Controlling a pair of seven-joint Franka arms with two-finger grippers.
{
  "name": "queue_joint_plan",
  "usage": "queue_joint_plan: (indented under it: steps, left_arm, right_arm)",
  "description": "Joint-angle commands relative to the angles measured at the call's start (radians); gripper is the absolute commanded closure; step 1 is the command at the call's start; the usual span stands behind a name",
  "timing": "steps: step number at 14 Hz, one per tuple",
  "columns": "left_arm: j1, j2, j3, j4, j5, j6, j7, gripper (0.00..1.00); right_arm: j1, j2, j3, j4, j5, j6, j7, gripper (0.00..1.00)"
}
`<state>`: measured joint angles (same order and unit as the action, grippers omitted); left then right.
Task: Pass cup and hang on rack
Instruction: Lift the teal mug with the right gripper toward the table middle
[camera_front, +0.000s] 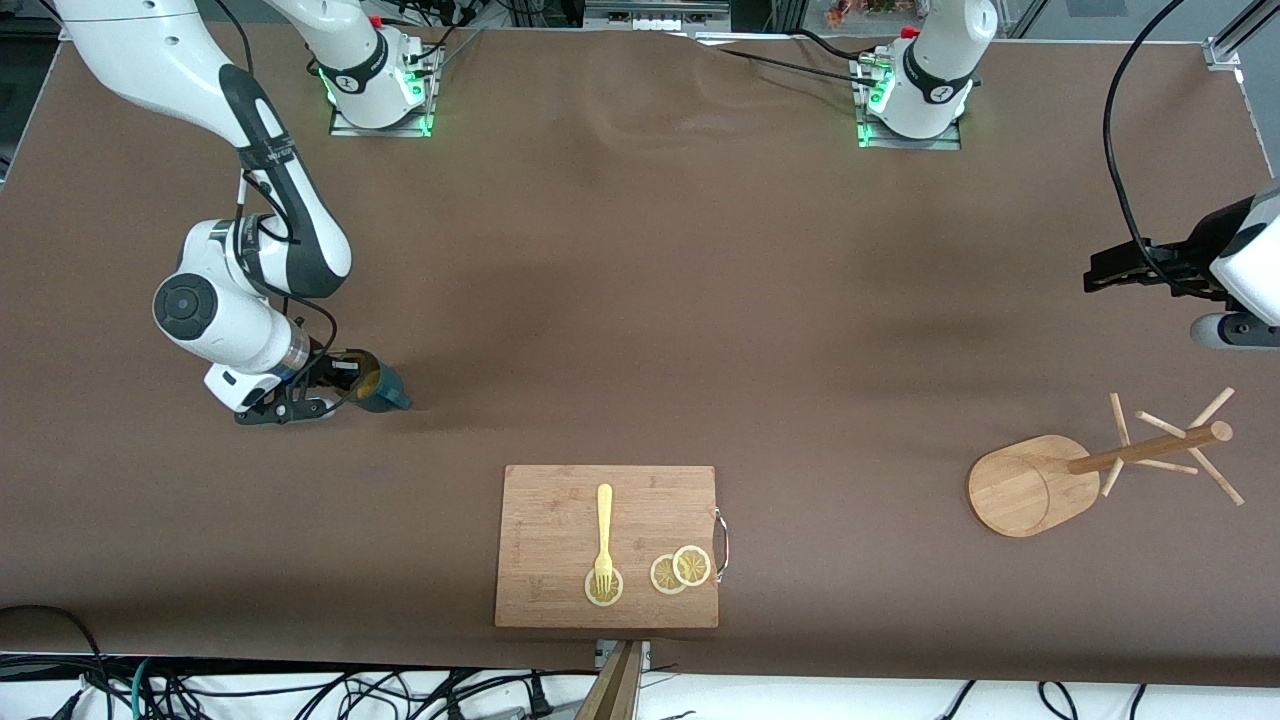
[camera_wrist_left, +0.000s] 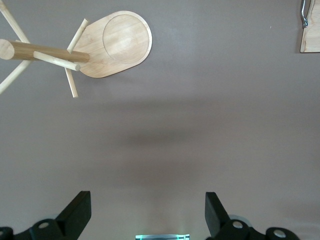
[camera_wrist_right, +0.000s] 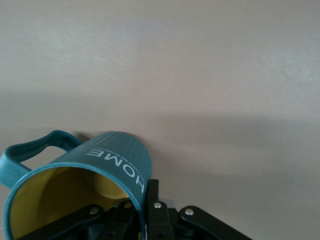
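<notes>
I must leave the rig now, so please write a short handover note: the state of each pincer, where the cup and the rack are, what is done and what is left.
Right pincer: shut on the cup, pinching its rim, low at the right arm's end of the table.
Left pincer: open, holding nothing, waiting above the table at the left arm's end.
Rack: stands upright near the left arm's end, all pegs bare.
Cutting board with fork and lemon slices: nearest the front camera, not part of the job.
Done: cup gripped.
Left: lift it, pass it to the left pincer, hang it on a peg.
</notes>
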<state>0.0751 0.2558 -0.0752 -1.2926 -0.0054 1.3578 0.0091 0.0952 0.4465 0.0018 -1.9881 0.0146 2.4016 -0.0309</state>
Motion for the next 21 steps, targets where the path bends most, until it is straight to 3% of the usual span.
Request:
queue_joint_plan:
  steps: [1, 4, 6, 8, 12, 13, 16, 21]
  left_arm:
    - [-0.001, 0.014, -0.002, 0.035, 0.001, -0.008, 0.012, 0.0]
    - [-0.001, 0.014, -0.002, 0.033, 0.001, -0.009, 0.014, 0.0]
    - [-0.003, 0.016, -0.002, 0.035, 0.001, -0.009, 0.014, 0.0]
    - [-0.001, 0.016, -0.002, 0.035, 0.001, -0.009, 0.014, 0.0]
    - [0.0, 0.016, -0.002, 0.033, -0.008, -0.011, 0.014, 0.0]
    - [0.006, 0.017, -0.002, 0.033, -0.011, -0.011, 0.02, 0.0]
    - [0.003, 0.019, -0.002, 0.035, -0.011, -0.008, 0.023, 0.0]
    - [0.005, 0.017, -0.002, 0.029, -0.01, -0.009, 0.025, 0.0]
  right_arm:
    - [0.001, -0.043, 0.049, 0.049, 0.004, -0.106, 0.025, 1.0]
    - [0.012, -0.042, 0.18, 0.213, 0.01, -0.29, 0.049, 1.0]
    - [0.056, -0.02, 0.233, 0.335, 0.012, -0.381, 0.083, 1.0]
    - [0.133, 0.021, 0.25, 0.425, 0.028, -0.406, 0.089, 1.0]
    - [0.282, 0.113, 0.253, 0.575, 0.253, -0.388, 0.239, 1.0]
    - [0.325, 0.142, 0.253, 0.619, 0.272, -0.368, 0.329, 1.0]
    - [0.414, 0.196, 0.251, 0.686, 0.275, -0.288, 0.448, 1.0]
    - [0.535, 0.253, 0.248, 0.695, 0.268, -0.127, 0.592, 1.0]
